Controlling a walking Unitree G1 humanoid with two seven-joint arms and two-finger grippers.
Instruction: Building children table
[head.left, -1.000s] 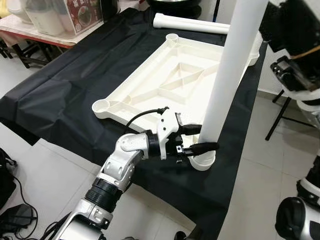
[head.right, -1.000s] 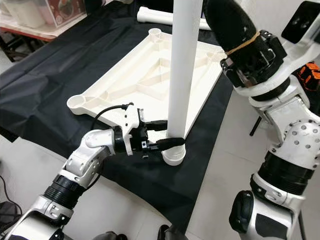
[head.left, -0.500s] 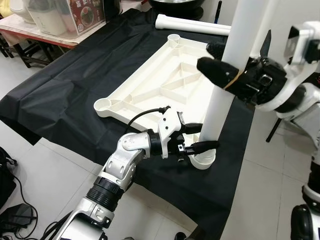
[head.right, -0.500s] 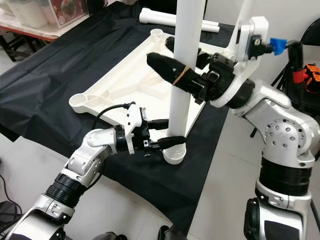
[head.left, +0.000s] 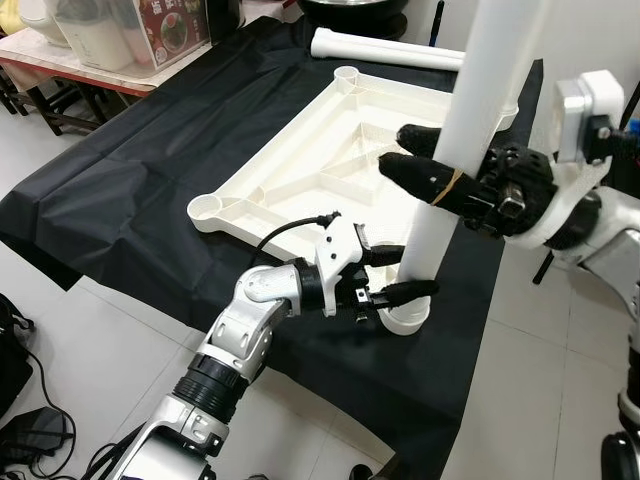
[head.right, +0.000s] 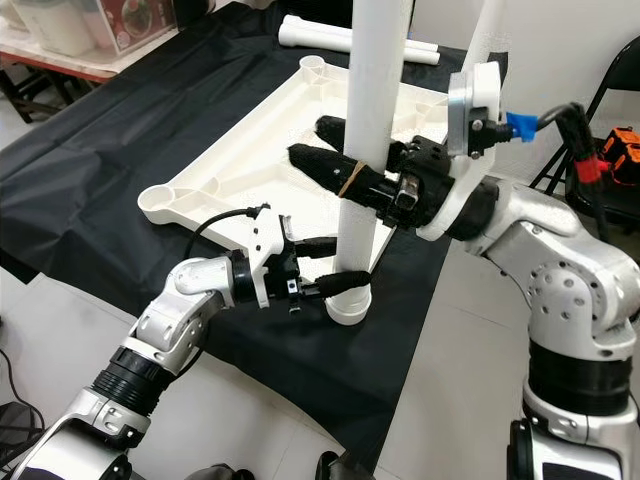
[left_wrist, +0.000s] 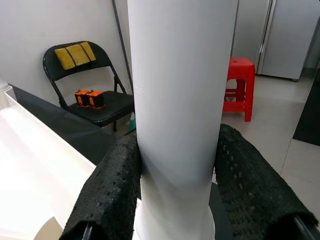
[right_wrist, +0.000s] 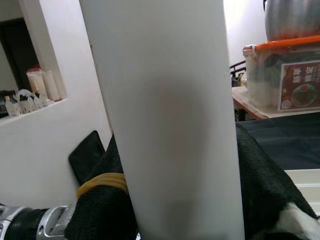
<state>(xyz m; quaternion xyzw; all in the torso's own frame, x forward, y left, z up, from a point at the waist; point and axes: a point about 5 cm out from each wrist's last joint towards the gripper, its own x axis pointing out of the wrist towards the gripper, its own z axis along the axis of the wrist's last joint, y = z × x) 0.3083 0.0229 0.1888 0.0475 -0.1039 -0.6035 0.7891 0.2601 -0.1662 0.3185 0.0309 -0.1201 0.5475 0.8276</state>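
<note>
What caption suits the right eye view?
Both grippers, left low and right higher, clasp an upright white leg at the tabletop's corner.

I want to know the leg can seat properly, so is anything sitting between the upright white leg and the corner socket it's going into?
Nothing visible. The leg stands upright with its foot in the near corner socket of the upturned tabletop. The left gripper clasps it low and the right gripper higher up.
</note>
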